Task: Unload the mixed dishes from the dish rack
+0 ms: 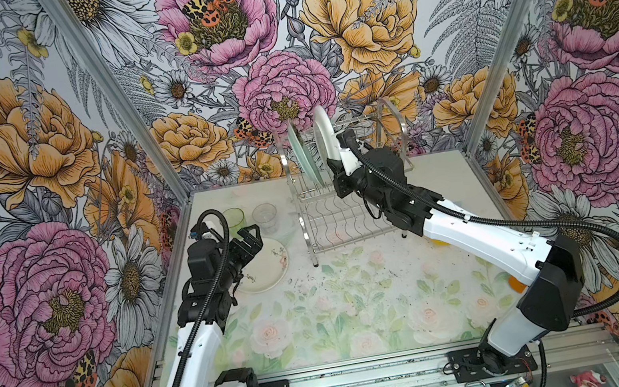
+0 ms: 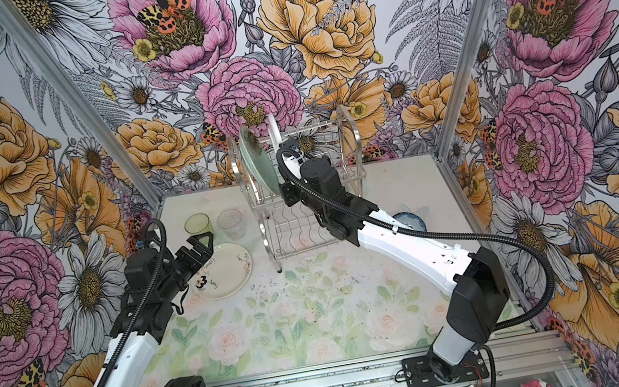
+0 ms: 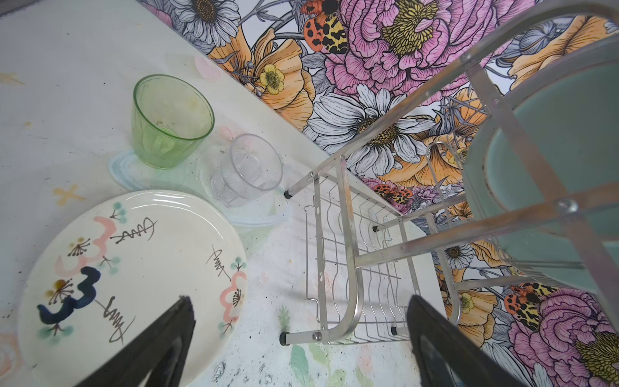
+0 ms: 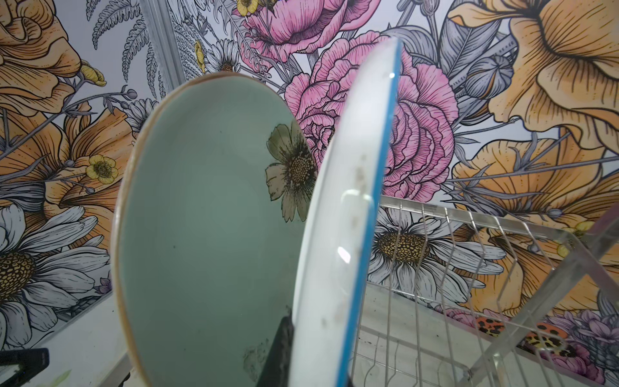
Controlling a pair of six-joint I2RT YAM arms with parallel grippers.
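Dish rack [image 1: 345, 218] [image 2: 297, 230] of chrome wire stands at the back of the table [image 1: 360, 312], and we see two plates standing on edge at the left end of its upper tier. The pale green plate [image 1: 304, 155] [image 4: 207, 217] is the outer one. Just beside it stands the white plate [image 1: 322, 133] [image 4: 338, 234], whose rim looks blue in the right wrist view.

The right pincer [image 1: 339, 164] [image 4: 315, 365] is clamped on the white plate's lower edge. One dark finger [image 4: 278, 348] lies against the plate's face, in the gap between the two plates. We cannot tell whether the plate sits in the wires or hangs just clear of them.

On the table left of the rack, the cream plate [image 1: 273, 265] [image 3: 150, 268] with pink marks lies flat. Behind it the green tumbler [image 1: 235, 219] [image 3: 170, 120] and the clear tumbler [image 1: 265, 216] [image 3: 249, 171] stand upright, side by side and not touching.

The left pincer [image 1: 249, 235] [image 3: 299, 301] hovers over the cream plate, its jaws spread wide.

In a top view we see a blue-and-white bowl [image 2: 413, 220] on the table right of the rack, partly hidden by the right arm.
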